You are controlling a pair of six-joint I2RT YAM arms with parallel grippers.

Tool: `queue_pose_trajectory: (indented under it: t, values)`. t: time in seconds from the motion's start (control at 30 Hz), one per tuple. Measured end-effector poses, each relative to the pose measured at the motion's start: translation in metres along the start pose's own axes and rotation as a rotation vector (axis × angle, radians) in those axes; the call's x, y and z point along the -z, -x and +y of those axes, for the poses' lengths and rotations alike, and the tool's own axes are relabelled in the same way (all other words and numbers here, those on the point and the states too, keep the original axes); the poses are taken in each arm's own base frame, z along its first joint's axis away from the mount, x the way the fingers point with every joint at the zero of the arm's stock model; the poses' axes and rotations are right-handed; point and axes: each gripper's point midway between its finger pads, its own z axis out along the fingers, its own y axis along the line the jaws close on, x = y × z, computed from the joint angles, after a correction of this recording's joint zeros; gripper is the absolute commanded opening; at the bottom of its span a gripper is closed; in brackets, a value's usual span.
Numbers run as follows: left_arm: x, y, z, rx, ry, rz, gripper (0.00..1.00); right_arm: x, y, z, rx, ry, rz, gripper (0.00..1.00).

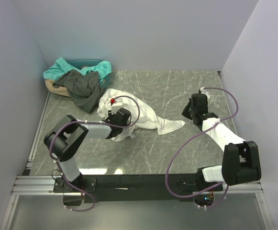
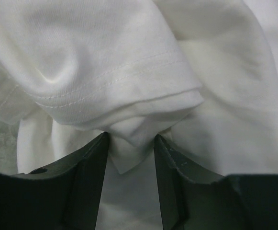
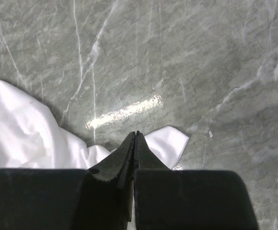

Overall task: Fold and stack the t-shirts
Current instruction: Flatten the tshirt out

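Note:
The white t-shirt (image 1: 146, 115) lies crumpled on the marble table, left of centre. My left gripper (image 1: 126, 123) is pressed into its near-left side. In the left wrist view the jaws (image 2: 131, 139) stand apart with a hemmed fold of white cloth (image 2: 129, 81) between the tips. My right gripper (image 1: 186, 113) is shut and empty, just above the shirt's right corner (image 3: 170, 143), fingertips (image 3: 136, 134) pressed together. The dark grey t-shirt (image 1: 83, 88) and the teal t-shirt (image 1: 62, 69) hang over a basket at the back left.
The basket (image 1: 52, 87) stands in the back left corner against the wall. Pale walls close the table on the left, back and right. Purple cables loop over both arms. Bare marble (image 1: 177, 148) lies between the white shirt and the arm bases.

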Motion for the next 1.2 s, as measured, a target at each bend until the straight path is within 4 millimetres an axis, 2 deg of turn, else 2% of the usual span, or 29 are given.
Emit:
queue_pose_trajectory:
  t: [0.13,0.23,0.27,0.37,0.53,0.63,0.73,0.8,0.93,1.0,1.13,1.2]
  values:
    - [0.001,-0.001,-0.002,0.000,-0.005,-0.001,0.49,0.000,0.000,0.000,0.000,0.002,0.000,0.00]
    - [0.001,-0.001,-0.002,-0.001,-0.004,-0.002,0.42,0.000,0.000,0.001,0.000,0.005,0.001,0.00]
    - [0.001,-0.001,-0.002,-0.001,-0.002,-0.003,0.34,0.000,0.000,0.001,0.000,0.005,0.001,0.00]
    - [0.001,-0.001,-0.001,0.002,0.004,-0.004,0.20,0.000,0.000,0.001,0.000,0.005,0.000,0.00]
    - [0.003,-0.001,0.001,-0.002,0.012,-0.003,0.18,0.000,0.000,0.001,0.003,0.005,0.000,0.00]
    - [0.010,0.005,0.003,-0.001,0.011,-0.005,0.19,-0.001,0.000,-0.001,0.004,-0.003,-0.001,0.00]
    - [0.029,0.028,0.004,0.028,-0.018,-0.047,0.18,-0.005,-0.004,-0.005,0.008,-0.026,0.013,0.01]
    - [0.045,0.051,0.002,0.065,-0.051,-0.096,0.15,-0.011,-0.013,-0.012,0.012,-0.050,0.043,0.02]
    - [0.073,0.091,0.006,0.140,-0.111,-0.184,0.01,-0.020,-0.031,-0.028,0.019,-0.109,0.110,0.06]
    - [0.079,0.103,0.017,0.172,-0.124,-0.207,0.01,-0.020,-0.033,-0.032,0.018,-0.124,0.120,0.09]
    - [0.087,0.124,0.046,0.249,-0.145,-0.245,0.01,-0.019,-0.034,-0.033,0.018,-0.127,0.121,0.23]
    - [0.094,0.132,0.055,0.276,-0.163,-0.267,0.01,-0.018,-0.037,-0.035,0.018,-0.129,0.124,0.25]
